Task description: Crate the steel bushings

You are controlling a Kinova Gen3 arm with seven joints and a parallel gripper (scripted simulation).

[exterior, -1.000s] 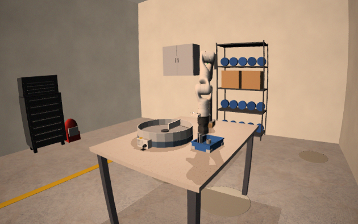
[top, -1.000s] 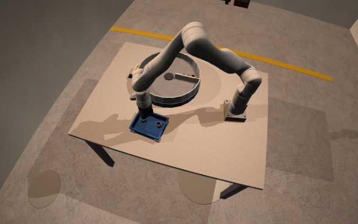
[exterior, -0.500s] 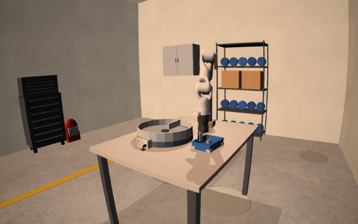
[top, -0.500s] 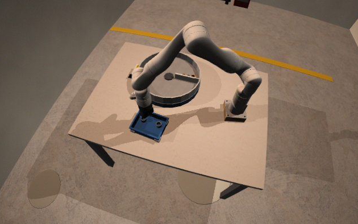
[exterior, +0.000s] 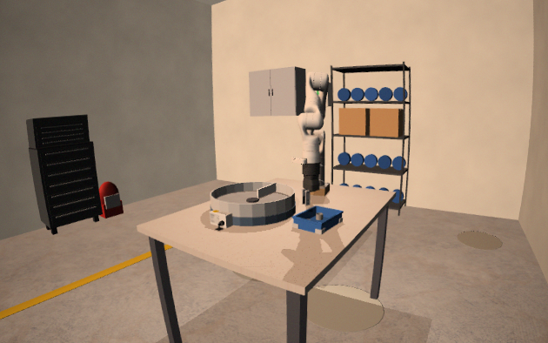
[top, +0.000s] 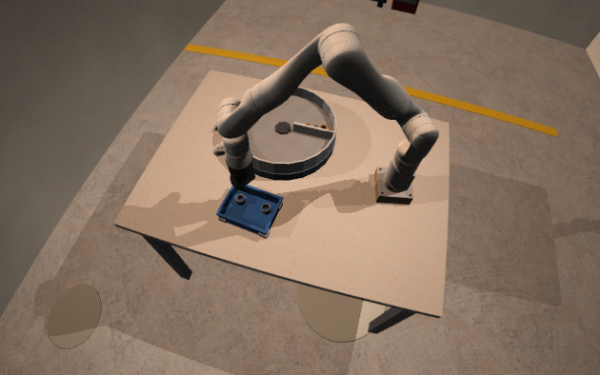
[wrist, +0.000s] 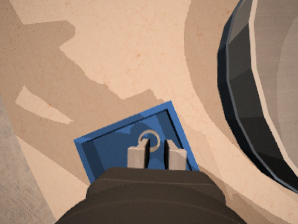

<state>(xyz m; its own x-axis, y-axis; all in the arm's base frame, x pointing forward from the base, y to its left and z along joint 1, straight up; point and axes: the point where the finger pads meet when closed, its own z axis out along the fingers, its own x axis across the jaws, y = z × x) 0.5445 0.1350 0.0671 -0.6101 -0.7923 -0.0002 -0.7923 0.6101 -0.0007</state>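
The blue crate [top: 252, 219] [exterior: 310, 224] [wrist: 102, 151] holds two grey steel bushings, standing apart. One bushing [top: 240, 203] [wrist: 149, 131] is near the crate's side by the gripper; the other bushing [top: 266, 212] is farther right in the top view. The exterior view shows only one of them over the wall. My gripper [exterior: 306, 198] [wrist: 157, 149] is partly open and empty, above the crate; its left finger overlaps the near bushing in the wrist view. The turning table [top: 271, 148] [exterior: 252, 213] [wrist: 239, 90] carries small orange-brown bushings [top: 324, 127] behind its divider, partly hidden.
The turning table's raised round wall stands close to the crate. Its divider [top: 312, 130] [exterior: 266, 190] rises from the disc. A small white box [exterior: 221, 218] stands by the turning table's outer wall. The arm's base [top: 394, 196] is on the table's right in the top view.
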